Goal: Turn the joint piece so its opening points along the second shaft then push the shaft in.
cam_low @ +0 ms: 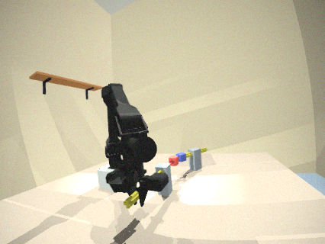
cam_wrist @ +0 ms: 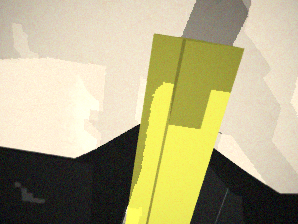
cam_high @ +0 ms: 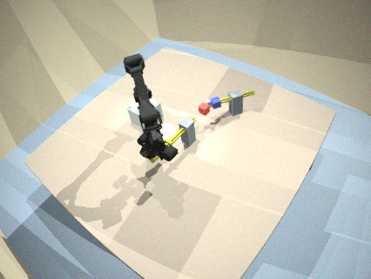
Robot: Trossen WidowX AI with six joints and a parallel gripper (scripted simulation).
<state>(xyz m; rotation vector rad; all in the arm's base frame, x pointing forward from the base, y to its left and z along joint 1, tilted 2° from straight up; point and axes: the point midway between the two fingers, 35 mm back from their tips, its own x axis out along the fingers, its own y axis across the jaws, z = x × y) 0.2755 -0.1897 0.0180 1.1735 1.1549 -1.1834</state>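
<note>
The second shaft (cam_high: 176, 136) (cam_low: 131, 199) (cam_wrist: 187, 155), yellow, passes through its grey block (cam_high: 188, 134) (cam_low: 166, 188). My gripper (cam_high: 160, 153) (cam_low: 139, 194) (cam_wrist: 164, 136) is shut on this shaft near its outer end, one black finger on each side. The shaft's other end shows a little past the block, with a gap to the red joint piece (cam_high: 204, 108) (cam_low: 173, 160). The red piece is hinged to a blue piece (cam_high: 215, 103) (cam_low: 181, 156) on the first shaft (cam_high: 249, 93) (cam_low: 204, 149), held in its grey block (cam_high: 236, 105) (cam_low: 195, 160). The red piece's opening is too small to make out.
A pale box (cam_high: 135, 114) (cam_low: 104, 178) stands at the arm's base, partly hidden by the arm. A wooden shelf (cam_low: 62, 81) is on the wall behind. The pale table top (cam_high: 257, 192) ends at edges over a blue floor (cam_high: 344, 174).
</note>
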